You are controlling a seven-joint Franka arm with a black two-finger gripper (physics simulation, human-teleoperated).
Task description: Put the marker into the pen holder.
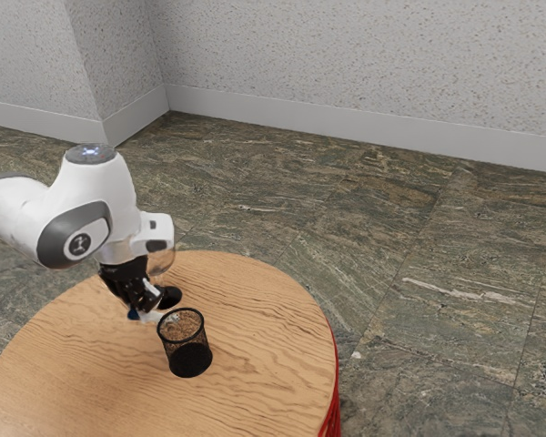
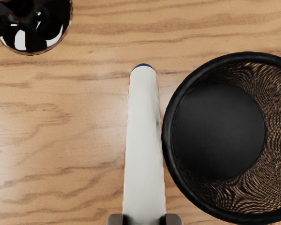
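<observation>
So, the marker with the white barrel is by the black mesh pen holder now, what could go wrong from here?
The gripper is shut on the white-barrelled marker, which is beside the round black mesh pen holder, not over its opening: released here, it would probably miss. Moving across too low might catch the rim and push or tip the holder. The glossy black round object nearby could get bumped if the arm swings that way.

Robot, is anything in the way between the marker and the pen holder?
Nothing that I can see. My gripper holds the marker right beside the pen holder. The shiny dark thing is off on the marker's other side.
</observation>
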